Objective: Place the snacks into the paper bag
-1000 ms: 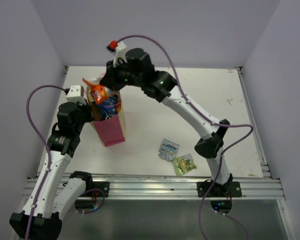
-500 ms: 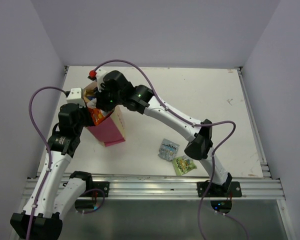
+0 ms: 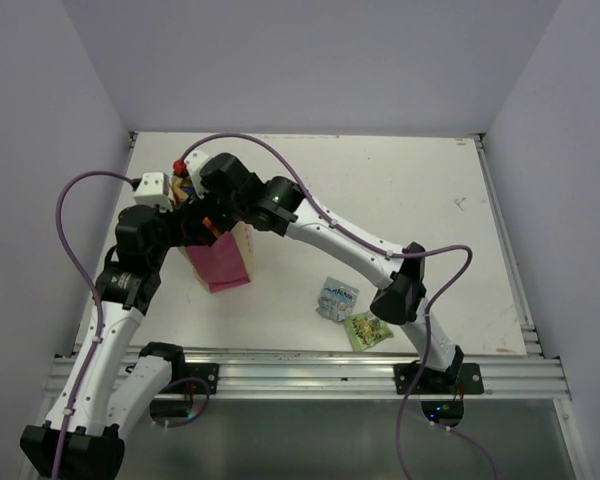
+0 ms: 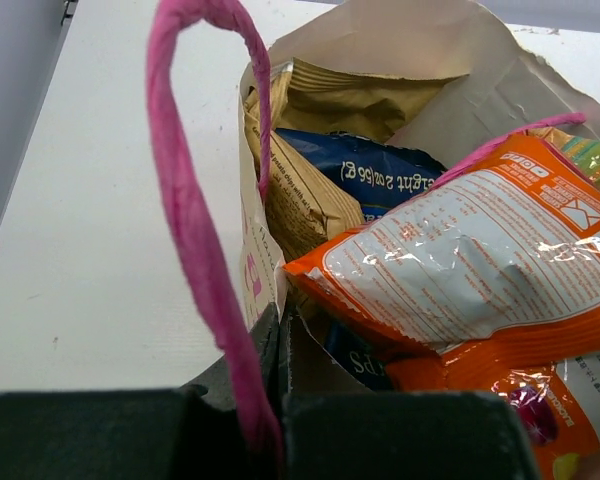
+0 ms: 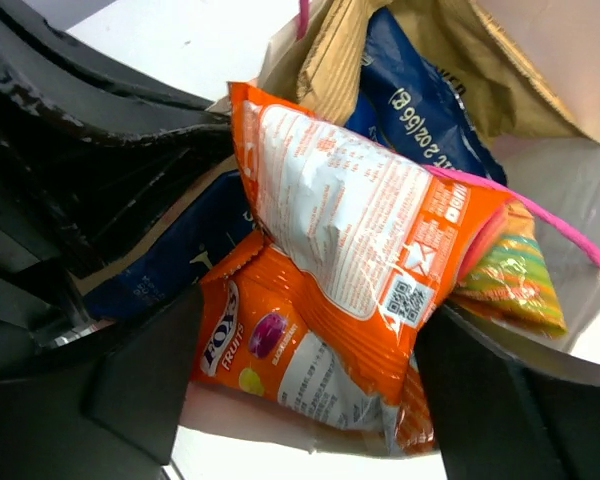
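Our left gripper [image 4: 280, 395] clamped tight on paper bag [image 3: 225, 262] rim. Our right gripper [image 5: 320, 395] at bag mouth, fingers spread wide, holding nothing; orange packets [image 5: 330, 230] between them, sitting in bag top. Silver-blue packet [image 3: 336, 298], green packet [image 3: 368, 328] lie on table [image 3: 430, 200].

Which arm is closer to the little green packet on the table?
Right: its elbow hangs beside the green packet; the left arm stands far off at the paper bag.

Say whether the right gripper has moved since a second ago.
Yes: the right gripper came down from above the paper bag to its mouth.
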You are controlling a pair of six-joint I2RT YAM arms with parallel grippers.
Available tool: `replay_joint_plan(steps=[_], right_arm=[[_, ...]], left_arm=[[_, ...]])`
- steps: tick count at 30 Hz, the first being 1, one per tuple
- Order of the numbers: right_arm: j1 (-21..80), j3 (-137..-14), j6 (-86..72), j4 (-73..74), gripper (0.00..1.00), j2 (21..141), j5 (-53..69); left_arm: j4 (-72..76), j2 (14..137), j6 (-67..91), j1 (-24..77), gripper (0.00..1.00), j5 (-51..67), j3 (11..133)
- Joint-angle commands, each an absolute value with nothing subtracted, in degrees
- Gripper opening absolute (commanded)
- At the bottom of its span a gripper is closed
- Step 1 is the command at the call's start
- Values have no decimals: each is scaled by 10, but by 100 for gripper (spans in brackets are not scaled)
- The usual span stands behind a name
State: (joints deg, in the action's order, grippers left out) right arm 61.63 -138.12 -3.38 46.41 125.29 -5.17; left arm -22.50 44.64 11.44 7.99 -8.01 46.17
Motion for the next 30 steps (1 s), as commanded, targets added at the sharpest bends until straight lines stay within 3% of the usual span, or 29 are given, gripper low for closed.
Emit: replay_joint_plan(steps=[1, 7, 10, 17, 20, 24, 30], right_arm=[[615, -1428, -16, 498, 89, 1198, -112], [609, -1352, -12, 485, 98, 1053, -197], [596, -1248, -29, 495, 99, 983, -236], [514, -750, -112, 375, 99, 834, -129], [509, -639, -130, 333, 98, 829, -94], [510, -556, -148, 276, 97, 840, -65], [505, -543, -147, 265, 94, 893, -60]], left_arm=[[-207, 449, 120, 84, 0, -55, 488], [-196, 469, 119, 84, 0, -48, 504], [-190, 472, 121, 84, 0, -40, 490], [-181, 470, 133, 85, 0, -30, 464], [-185, 469, 131, 84, 0, -33, 466], [-193, 469, 130, 84, 0, -31, 469], [-203, 464, 128, 84, 0, -36, 475]])
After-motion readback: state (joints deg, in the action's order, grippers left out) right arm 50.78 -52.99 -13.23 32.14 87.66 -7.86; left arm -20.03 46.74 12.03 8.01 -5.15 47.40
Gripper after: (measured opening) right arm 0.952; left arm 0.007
